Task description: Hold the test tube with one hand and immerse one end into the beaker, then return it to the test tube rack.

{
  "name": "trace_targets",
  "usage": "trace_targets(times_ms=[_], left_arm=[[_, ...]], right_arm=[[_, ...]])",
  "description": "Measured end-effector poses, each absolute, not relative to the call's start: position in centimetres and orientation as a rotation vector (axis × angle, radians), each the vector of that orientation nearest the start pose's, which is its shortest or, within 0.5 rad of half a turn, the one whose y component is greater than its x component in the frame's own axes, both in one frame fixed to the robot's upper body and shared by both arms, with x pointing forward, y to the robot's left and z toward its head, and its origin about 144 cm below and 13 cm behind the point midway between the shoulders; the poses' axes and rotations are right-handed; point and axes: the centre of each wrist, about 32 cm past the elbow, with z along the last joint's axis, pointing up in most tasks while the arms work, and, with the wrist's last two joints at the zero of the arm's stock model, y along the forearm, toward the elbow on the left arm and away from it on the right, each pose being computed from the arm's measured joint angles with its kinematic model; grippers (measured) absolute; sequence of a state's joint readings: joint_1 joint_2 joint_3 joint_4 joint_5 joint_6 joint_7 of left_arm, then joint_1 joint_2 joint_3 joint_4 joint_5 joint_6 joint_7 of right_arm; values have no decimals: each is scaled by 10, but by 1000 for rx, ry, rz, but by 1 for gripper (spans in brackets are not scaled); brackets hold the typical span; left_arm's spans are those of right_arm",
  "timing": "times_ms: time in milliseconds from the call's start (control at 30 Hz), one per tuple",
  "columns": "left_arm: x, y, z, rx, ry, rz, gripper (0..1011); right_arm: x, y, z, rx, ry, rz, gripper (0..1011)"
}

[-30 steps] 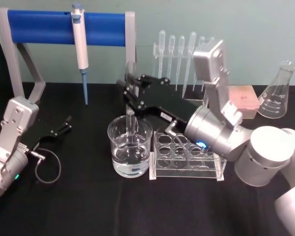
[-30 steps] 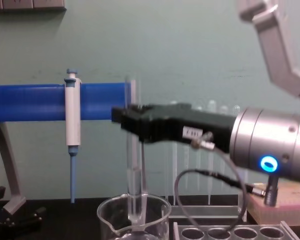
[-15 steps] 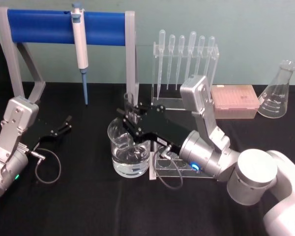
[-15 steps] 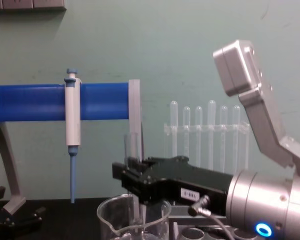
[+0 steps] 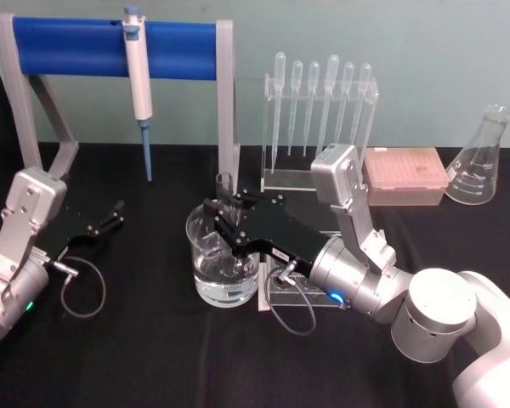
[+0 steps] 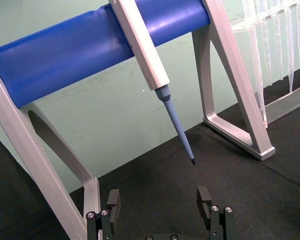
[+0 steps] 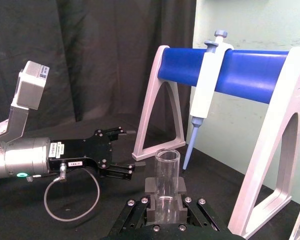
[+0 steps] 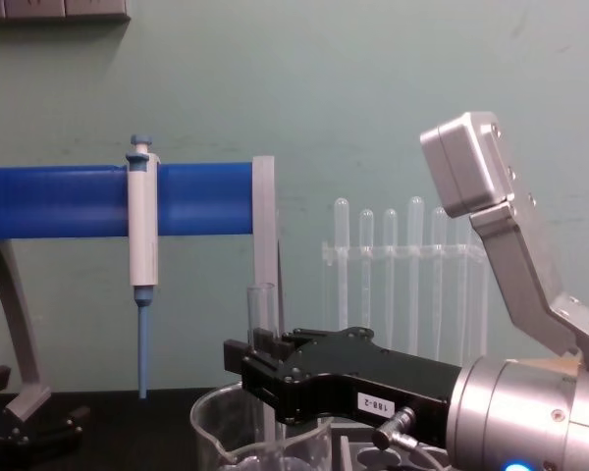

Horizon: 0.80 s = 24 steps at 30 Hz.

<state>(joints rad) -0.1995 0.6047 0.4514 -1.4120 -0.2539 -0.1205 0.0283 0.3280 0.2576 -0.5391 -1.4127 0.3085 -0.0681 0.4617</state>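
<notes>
Test tube [image 5: 225,185] held upright, its lower end inside the beaker [image 5: 223,276].
The tube is clamped between the fingers of the right gripper [image 5: 227,223], above the beaker's rim at mid-table. The left gripper [image 5: 114,214] is parked at the left, fingers apart.

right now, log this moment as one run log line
step: dip | right gripper: shut on test tube, upright, lower end inside beaker | left gripper: open, parked at left
</notes>
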Motion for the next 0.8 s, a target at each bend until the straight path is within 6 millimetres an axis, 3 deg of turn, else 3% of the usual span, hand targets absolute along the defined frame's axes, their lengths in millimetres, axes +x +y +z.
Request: trace_targets(times_ms=[800], left_arm=[[489,310,1140,304,-285,1248,1000]], right_arm=[[516,-156,1173,2,-108,-639,225]])
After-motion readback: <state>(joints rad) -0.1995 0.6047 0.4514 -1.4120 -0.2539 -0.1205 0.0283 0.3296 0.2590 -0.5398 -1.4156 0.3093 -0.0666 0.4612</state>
